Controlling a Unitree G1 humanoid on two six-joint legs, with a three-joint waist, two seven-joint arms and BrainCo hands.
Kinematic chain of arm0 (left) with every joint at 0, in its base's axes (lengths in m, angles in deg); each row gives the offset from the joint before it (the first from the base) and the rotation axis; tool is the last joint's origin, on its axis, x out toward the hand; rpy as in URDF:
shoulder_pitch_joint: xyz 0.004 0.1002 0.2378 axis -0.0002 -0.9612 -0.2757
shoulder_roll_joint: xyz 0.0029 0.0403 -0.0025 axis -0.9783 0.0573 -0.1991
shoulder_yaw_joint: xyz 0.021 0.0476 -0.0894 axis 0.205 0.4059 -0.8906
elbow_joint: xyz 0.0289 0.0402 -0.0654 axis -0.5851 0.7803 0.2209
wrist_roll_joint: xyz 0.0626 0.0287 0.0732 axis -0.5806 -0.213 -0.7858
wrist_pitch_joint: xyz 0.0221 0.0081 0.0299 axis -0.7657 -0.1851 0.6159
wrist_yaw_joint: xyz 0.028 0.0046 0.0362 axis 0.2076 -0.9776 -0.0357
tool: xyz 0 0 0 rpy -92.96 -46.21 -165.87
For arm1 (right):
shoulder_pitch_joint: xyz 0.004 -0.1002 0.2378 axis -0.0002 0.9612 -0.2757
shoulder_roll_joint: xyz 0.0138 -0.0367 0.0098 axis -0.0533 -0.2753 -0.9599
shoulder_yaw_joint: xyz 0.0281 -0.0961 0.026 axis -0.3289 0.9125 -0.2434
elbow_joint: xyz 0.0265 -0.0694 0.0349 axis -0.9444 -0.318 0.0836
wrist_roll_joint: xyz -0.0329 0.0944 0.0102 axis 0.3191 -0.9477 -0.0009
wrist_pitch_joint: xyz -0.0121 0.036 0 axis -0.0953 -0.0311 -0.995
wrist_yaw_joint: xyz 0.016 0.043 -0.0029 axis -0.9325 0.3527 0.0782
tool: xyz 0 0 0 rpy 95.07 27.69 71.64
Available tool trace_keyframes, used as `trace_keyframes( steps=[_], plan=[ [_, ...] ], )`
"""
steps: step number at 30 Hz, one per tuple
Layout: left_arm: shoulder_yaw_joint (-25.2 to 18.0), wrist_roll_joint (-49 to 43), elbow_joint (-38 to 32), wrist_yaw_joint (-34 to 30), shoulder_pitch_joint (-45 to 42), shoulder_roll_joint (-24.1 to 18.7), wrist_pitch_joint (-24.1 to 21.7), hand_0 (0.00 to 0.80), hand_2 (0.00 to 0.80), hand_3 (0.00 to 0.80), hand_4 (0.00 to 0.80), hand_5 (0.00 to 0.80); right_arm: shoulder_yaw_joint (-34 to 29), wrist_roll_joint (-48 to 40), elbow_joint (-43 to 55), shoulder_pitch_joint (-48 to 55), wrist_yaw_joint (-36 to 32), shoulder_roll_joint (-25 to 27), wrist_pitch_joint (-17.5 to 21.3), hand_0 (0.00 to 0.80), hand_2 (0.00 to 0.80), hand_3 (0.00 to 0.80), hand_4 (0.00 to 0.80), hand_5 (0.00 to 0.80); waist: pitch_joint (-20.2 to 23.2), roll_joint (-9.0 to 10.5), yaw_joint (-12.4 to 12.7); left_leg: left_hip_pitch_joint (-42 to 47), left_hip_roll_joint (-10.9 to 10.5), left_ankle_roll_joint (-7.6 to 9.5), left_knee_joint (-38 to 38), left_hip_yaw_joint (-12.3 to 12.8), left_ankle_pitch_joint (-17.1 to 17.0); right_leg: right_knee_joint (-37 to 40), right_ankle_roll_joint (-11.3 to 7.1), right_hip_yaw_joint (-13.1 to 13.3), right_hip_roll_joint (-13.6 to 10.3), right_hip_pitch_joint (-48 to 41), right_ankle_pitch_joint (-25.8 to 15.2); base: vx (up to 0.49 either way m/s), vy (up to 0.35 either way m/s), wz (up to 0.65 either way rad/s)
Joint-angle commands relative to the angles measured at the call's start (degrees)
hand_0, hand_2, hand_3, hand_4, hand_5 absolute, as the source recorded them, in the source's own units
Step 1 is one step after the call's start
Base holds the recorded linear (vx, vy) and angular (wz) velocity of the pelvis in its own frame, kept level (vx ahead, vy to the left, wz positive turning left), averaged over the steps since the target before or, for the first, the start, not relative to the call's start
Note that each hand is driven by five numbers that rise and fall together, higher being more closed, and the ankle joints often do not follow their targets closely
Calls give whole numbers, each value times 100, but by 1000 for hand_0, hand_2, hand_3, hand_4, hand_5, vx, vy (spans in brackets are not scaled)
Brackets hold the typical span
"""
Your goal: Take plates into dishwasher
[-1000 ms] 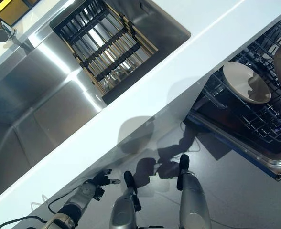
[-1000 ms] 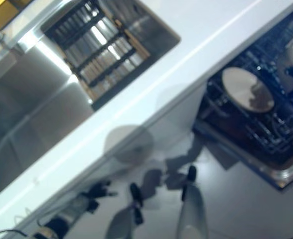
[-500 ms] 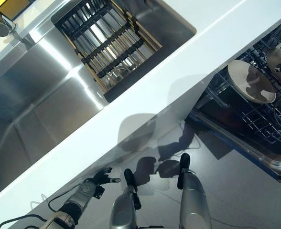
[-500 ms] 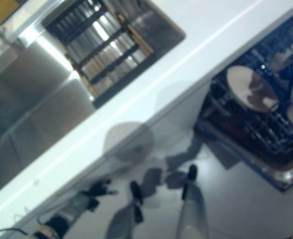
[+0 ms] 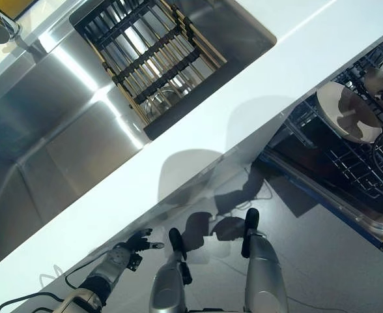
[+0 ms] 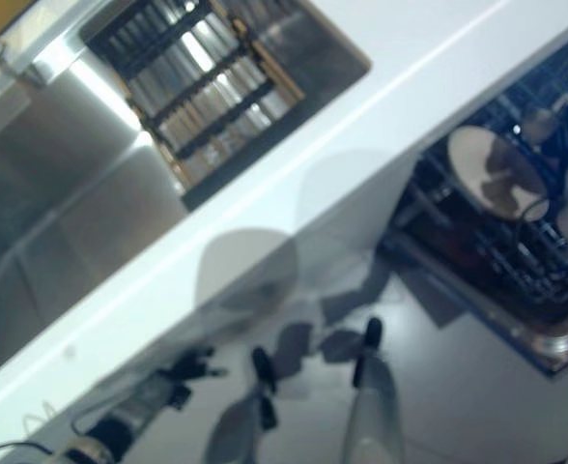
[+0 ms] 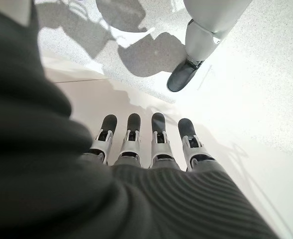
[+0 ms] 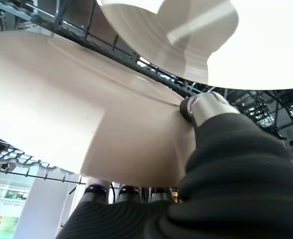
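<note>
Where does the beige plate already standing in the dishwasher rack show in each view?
Left eye: round beige plate, right edge, in the black wire rack.
Right eye: upper right.
Left wrist: not in it.
Right wrist: across the top, above the held plate.
Shared landmark: white countertop.

The left hand (image 5: 134, 246) is held low at the end of its silver-grey arm, with the fingers (image 7: 131, 134) extended straight in a row and nothing held. The right hand (image 8: 206, 144) is reached out to the right, its thumb (image 8: 206, 105) pressed on one face of a plate (image 8: 62, 109) and its fingers curled behind the other face.
</note>
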State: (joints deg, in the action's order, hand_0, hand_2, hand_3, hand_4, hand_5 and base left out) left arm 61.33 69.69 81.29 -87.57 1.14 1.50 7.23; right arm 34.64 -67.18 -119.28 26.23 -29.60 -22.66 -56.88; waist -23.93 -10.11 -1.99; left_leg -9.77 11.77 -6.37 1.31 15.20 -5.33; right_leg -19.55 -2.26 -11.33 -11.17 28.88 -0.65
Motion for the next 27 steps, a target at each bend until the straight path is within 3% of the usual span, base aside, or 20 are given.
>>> trace_keyframes(
  steps=[1, 16, 27],
  plan=[
    [114, 108, -81, -11, 139, -316, -59, 0, 0, 0, 0, 0, 252, -52, -324, -498, -71, 65, 84, 800, 800, 800, 800, 800, -268, 301, 115, -445, 8, -88, -441, -241, -193, 467, -31, -311, -111, -477, 16, 0, 0, 0],
    [77, 226, -81, -3, 187, -412, -182, 0, 0, 0, 0, 0, -311, -155, -866, 96, 301, 215, 51, 800, 800, 800, 800, 800, -336, 210, 71, -528, -81, -32, -438, -280, -147, 352, -61, -262, -176, -395, 31, -5, 1, 1],
    [86, 276, -126, -36, 194, -460, -251, 0, 0, 0, 0, 0, -370, -261, -997, 83, 412, 296, 4, 800, 800, 800, 800, 800, -385, 132, 36, -627, -104, -38, -471, -256, -164, 384, -64, -253, -208, -306, -5, -2, -1, 0]
  ],
)
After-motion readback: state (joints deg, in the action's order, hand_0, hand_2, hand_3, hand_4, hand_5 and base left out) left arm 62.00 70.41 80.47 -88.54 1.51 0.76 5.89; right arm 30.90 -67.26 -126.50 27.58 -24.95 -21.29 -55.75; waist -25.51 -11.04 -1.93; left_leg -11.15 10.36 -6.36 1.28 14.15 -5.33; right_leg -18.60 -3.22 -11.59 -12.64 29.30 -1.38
